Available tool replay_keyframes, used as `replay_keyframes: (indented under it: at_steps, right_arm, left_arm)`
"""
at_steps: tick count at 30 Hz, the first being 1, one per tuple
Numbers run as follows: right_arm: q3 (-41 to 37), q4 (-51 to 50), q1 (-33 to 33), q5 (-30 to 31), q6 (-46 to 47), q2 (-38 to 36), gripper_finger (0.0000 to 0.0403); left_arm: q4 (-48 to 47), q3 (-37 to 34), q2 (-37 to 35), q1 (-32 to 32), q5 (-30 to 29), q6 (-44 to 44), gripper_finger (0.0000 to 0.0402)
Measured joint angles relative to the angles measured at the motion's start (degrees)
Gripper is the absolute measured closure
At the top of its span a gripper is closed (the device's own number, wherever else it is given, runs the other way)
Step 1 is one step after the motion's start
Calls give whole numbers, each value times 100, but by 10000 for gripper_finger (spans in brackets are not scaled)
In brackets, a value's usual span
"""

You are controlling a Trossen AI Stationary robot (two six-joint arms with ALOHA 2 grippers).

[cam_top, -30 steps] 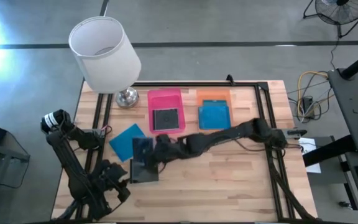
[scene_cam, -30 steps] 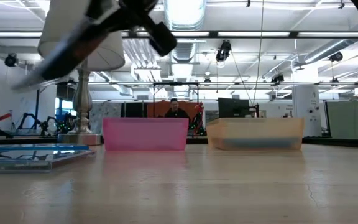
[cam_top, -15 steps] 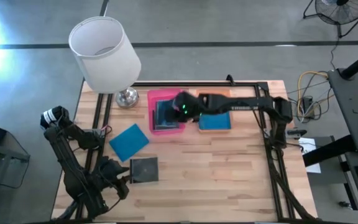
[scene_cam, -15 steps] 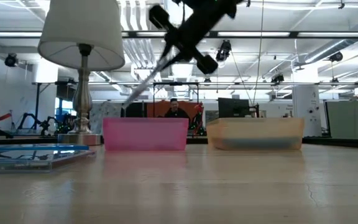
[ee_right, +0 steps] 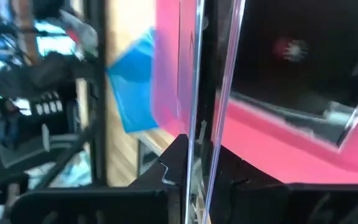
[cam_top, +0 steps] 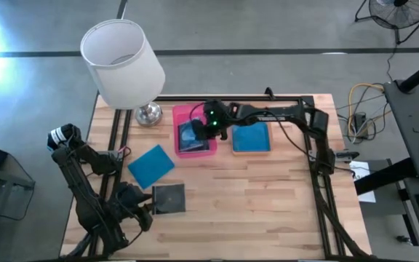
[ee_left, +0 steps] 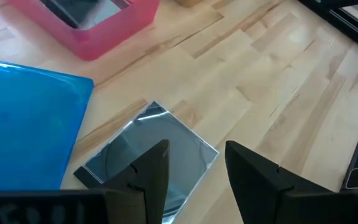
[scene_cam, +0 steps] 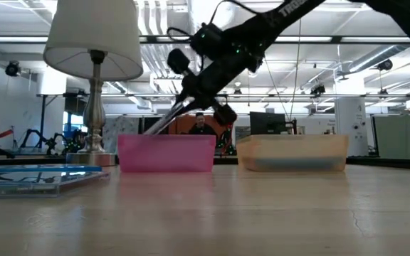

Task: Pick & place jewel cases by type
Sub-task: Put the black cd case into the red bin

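My right gripper point(cam_top: 208, 126) point(ee_right: 199, 158) is over the pink tray point(cam_top: 195, 111) at the far side and is shut on a clear/dark jewel case point(cam_top: 190, 135). In the low view this case point(scene_cam: 164, 119) slants down toward the tray point(scene_cam: 166, 153). My left gripper point(cam_top: 142, 207) point(ee_left: 197, 165) is open near the table's near-left side, its fingers above a second clear case point(cam_top: 169, 198) point(ee_left: 143, 155) lying flat. A blue case point(cam_top: 151, 165) point(ee_left: 30, 124) lies flat on the table beside it. Another blue case point(cam_top: 251, 137) lies in the orange tray point(cam_top: 249, 110). My right gripper pinches the clear/dark case between its two fingers point(ee_right: 173, 163) at one edge point(ee_right: 197, 134); the wrist view shows the case edge-on. The fingers slant down from the table's right. The case is tilted, its free end point(scene_cam: 151, 130) down at the pink tray's rim.
A dark case point(ee_right: 291, 56) lies flat inside the pink tray. A lamp with a white shade point(cam_top: 122, 64) stands on a metal base point(cam_top: 148, 113) at the far-left corner, close to the pink tray. Bare wood point(cam_top: 268, 204) fills the near-right part of the table.
My right gripper has carried the clear/dark case from above the near-left cases up and toward the far edge, to the pink tray, then lowered it. The case has stayed tilted and its free end has come down to the tray's rim.
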Motion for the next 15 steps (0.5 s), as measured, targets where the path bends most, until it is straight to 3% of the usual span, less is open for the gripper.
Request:
replay_keyframes:
  at_steps: [5,15]
  right_arm:
    - [156,-495,54,-37,-103,259,358]
    - [215,-1450,47,438,-569,-259,235]
  left_arm:
    - [2,0,0,18,11,-104,262]
    - [-76,-4,0,93,-47,-63,262]
